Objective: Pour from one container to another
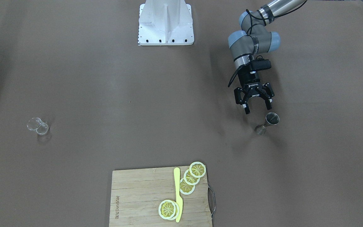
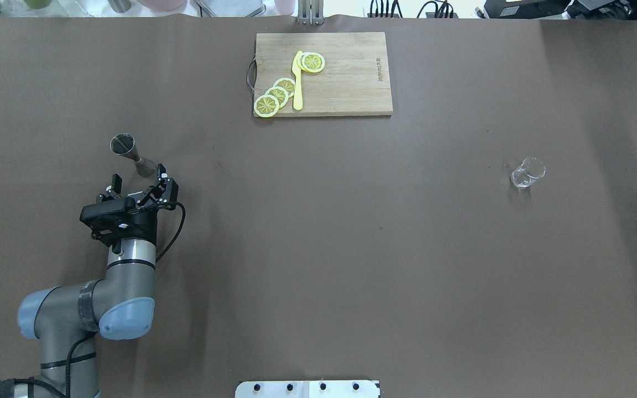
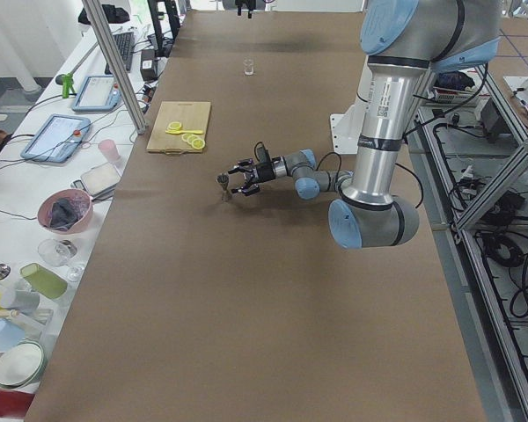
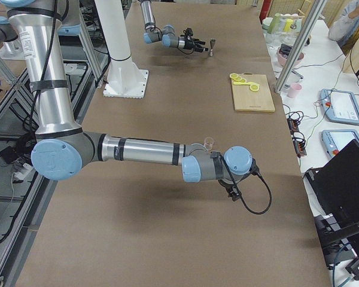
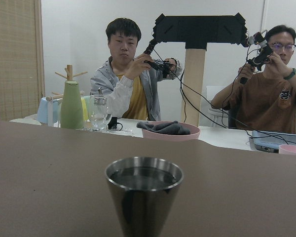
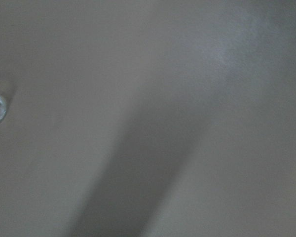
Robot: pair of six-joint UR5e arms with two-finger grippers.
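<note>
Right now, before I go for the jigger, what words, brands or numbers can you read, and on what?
"ROBOTIQ": small white letters on the body of the left gripper.
Board: a printed brand mark along one short edge, too blurred to read.
Jigger: no markings visible.
Glass: no markings visible.
</note>
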